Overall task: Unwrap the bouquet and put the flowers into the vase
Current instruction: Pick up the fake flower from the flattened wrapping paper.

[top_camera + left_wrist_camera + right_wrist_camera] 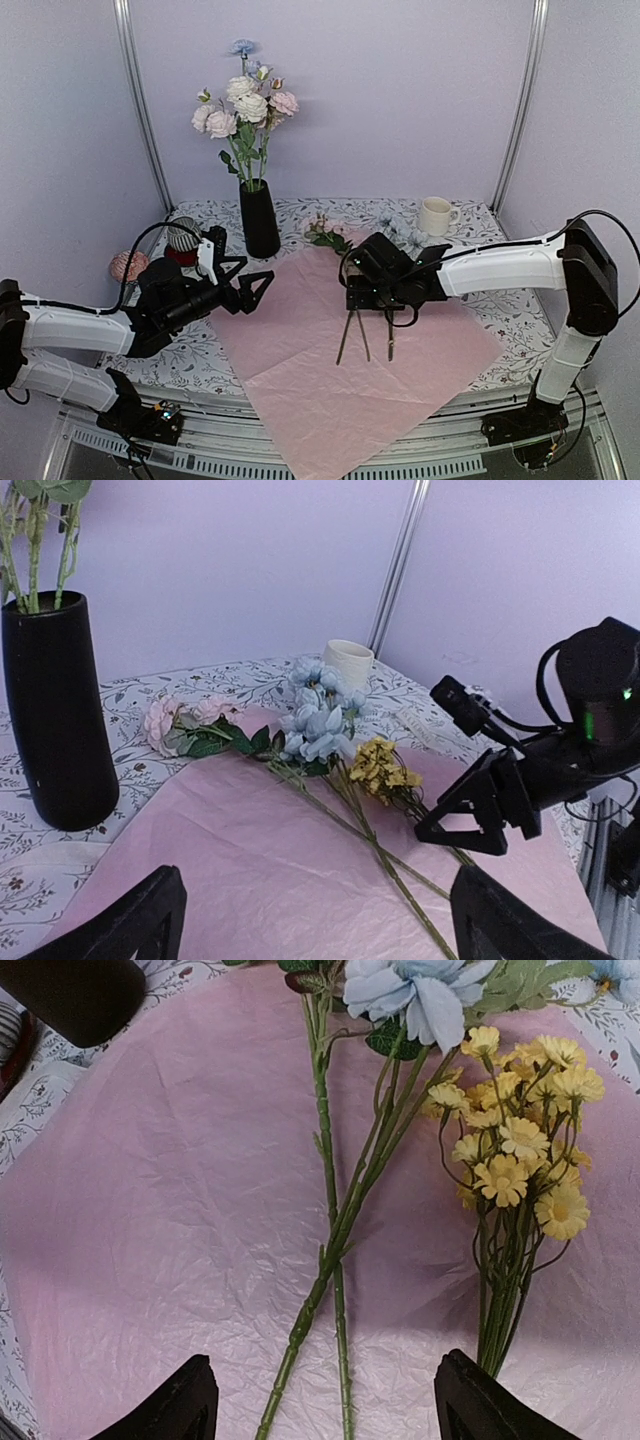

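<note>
The black vase (259,220) stands at the back left with several flowers (245,105) in it. The bouquet's pink wrapping paper (330,380) lies spread flat on the table. On it lie loose flowers: pink roses (165,722), blue blooms (318,718) and a yellow cluster (520,1150), their green stems (335,1230) crossing. My right gripper (325,1410) hangs open just above those stems, the crossed pair between its fingertips and the yellow cluster's stems beside its right finger (480,1405). My left gripper (255,285) is open over the paper's left edge, holding nothing.
A white mug (436,215) stands at the back right. A striped grey cup (182,235) and a pink ball-like object (128,265) sit at the left. The vase (55,710) is close on the left gripper's left side. Enclosure walls and posts ring the floral tablecloth.
</note>
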Tool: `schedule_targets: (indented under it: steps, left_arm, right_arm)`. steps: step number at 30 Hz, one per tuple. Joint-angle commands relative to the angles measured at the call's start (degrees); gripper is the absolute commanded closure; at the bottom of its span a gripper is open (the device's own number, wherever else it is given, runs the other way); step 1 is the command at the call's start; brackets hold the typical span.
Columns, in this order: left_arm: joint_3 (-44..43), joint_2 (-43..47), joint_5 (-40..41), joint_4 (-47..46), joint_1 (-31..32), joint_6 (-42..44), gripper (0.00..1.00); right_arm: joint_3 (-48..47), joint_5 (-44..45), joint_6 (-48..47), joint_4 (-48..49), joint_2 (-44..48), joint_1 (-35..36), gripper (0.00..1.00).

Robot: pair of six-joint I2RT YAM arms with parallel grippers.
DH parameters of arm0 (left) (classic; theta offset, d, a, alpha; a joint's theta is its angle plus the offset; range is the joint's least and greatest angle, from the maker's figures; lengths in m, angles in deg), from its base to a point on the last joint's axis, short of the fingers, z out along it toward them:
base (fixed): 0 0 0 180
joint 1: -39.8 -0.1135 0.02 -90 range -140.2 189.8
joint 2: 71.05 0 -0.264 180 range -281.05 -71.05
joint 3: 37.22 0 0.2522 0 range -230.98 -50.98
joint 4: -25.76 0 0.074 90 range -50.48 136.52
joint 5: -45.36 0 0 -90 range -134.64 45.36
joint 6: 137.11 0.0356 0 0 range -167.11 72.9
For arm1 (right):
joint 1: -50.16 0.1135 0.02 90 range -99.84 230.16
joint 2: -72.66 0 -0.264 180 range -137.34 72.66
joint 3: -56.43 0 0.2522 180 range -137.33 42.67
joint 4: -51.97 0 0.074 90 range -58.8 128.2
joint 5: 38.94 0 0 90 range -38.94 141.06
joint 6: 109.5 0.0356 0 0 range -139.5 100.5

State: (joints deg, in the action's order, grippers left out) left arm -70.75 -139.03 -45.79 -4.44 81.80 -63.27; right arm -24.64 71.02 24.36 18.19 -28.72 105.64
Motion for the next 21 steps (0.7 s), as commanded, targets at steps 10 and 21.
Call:
schedule_targets:
  steps: [10,21]
  left_arm:
    - [-1.42,-0.55,-1.46,-0.68,0.77,0.20,0.06]
    - [-1.81,-0.15,-1.58,0.26,0.80,0.25,0.06]
  right_arm:
    - [-11.80,-2.89,6.86,-10.76,-8.43,0.26,0.43]
    - [-18.74,0.08,9.14,-14.52,-16.08,-2.27,0.56]
